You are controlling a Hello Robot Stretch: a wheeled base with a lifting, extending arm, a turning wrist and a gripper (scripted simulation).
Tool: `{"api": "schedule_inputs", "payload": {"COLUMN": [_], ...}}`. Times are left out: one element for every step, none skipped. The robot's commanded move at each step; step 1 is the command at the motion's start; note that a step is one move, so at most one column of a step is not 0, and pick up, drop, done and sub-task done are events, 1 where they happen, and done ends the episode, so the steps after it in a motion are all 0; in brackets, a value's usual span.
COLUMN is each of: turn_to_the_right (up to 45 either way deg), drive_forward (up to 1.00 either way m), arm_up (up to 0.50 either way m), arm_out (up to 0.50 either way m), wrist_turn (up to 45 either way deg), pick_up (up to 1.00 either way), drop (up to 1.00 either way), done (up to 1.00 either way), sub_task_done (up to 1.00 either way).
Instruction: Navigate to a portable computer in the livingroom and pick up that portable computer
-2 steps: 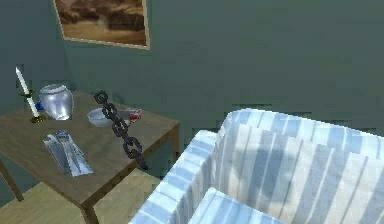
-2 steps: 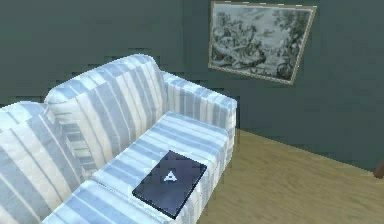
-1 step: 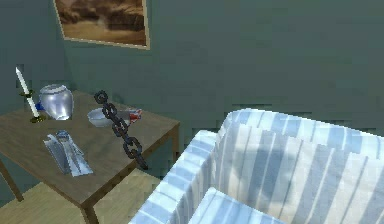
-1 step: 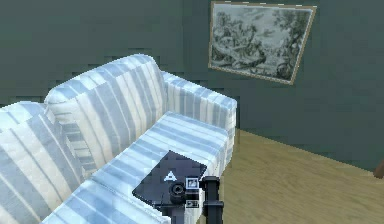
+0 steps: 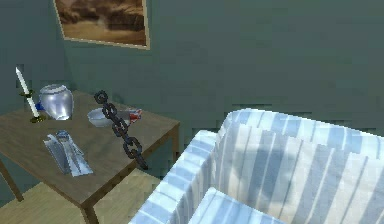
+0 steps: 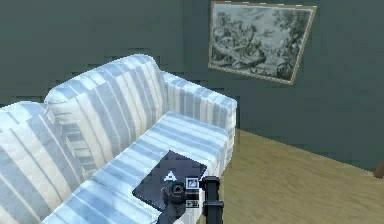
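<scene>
Dark flat laptop point(image 6: 170, 163) lies on seat of blue-white striped fabric sofa point(image 6: 100, 110), nr front edge, armrest end. Gripper point(image 6: 172, 193) at laptop's near edge; jaw state and whether it holds anything: can't tell. Framed picture point(image 6: 262, 40) on wall beyond.

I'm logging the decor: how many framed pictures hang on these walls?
2. A brownish picture hangs above the wooden table in the forward view; a greyish picture hangs right of the striped sofa in the arm side view. More may hang out of frame.
</scene>
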Motion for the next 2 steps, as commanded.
{"api": "schedule_inputs", "payload": {"turn_to_the_right": [0.0, 0.0], "drive_forward": [0.0, 0.0], "arm_up": [0.0, 0.0], "arm_out": [0.0, 0.0], "wrist_turn": [45.0, 45.0], "pick_up": [0.0, 0.0], "drop": [0.0, 0.0], "done": [0.0, 0.0], "sub_task_done": [0.0, 0.0]}}
